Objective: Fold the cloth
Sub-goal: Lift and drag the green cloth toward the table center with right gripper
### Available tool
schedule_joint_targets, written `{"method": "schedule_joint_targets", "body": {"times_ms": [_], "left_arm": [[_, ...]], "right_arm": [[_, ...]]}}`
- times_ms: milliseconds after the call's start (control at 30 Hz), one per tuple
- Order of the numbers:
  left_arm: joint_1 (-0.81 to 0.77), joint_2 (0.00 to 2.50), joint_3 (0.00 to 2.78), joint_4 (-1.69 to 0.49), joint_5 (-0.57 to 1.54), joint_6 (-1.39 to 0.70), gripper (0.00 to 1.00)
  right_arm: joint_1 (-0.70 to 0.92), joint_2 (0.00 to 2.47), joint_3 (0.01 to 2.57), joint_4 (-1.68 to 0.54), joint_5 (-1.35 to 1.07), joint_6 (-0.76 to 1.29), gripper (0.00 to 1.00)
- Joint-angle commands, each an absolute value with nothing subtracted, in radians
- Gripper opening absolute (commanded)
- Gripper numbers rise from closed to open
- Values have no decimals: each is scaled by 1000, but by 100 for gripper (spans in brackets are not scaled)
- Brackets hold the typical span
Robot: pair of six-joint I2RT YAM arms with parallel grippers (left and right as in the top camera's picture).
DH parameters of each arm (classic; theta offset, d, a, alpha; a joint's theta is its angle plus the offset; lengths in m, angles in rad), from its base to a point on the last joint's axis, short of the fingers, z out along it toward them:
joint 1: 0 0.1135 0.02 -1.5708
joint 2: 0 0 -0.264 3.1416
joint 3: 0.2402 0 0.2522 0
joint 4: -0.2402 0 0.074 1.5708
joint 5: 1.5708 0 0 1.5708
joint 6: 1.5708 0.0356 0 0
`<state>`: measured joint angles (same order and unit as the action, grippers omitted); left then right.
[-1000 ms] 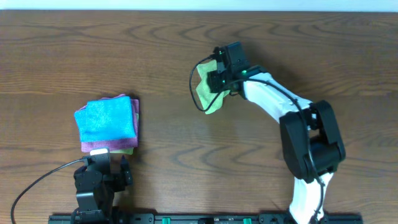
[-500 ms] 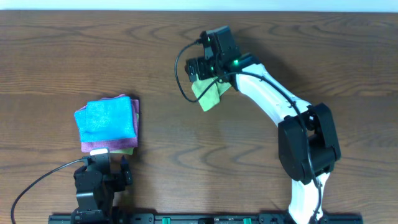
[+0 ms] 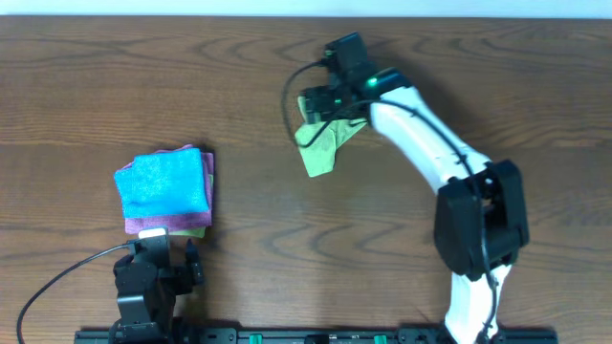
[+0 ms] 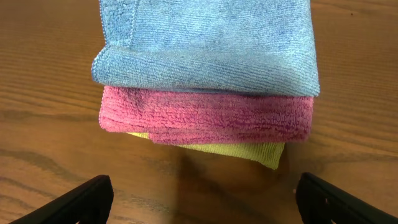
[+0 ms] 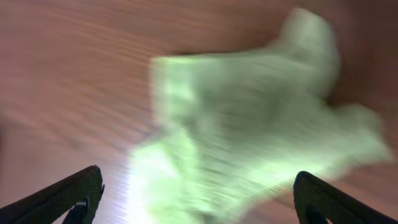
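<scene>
Hovering over the crumpled green cloth, far of centre on the table, the right gripper has its fingers spread wide with nothing pinched. Wrist view is blurred; cloth corners cannot be made out.

Risk: closing on the bunched middle instead of a corner would likely lift a wad and skew the fold. The cable loop just left of the cloth might snag.

Left gripper, also spread and empty, sits near-left, just short of a stack: blue cloth over pink cloth over yellow-green cloth. Stack well apart; no obstruction.

No readable text or labels (cloths included) anywhere.
</scene>
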<state>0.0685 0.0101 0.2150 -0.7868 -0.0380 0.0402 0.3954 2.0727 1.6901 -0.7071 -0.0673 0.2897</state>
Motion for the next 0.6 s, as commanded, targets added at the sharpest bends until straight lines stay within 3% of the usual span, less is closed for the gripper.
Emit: {"method": "schedule_joint_targets", "body": {"times_ms": [0,233,400,567], "left_arm": [[72,4,182,-822,-52,30,95],[72,4,182,-822,-52,30,95],[72,4,182,-822,-52,30,95],[72,4,182,-822,-52,30,95]], "right_arm": [[286,2023,1714,-751,-17,337,96],[128,2034,1702,-765,-117,290,83],[107,2076,1702,-741,-187,287,82],[107,2150,1702,-716,-279,300,75]]}}
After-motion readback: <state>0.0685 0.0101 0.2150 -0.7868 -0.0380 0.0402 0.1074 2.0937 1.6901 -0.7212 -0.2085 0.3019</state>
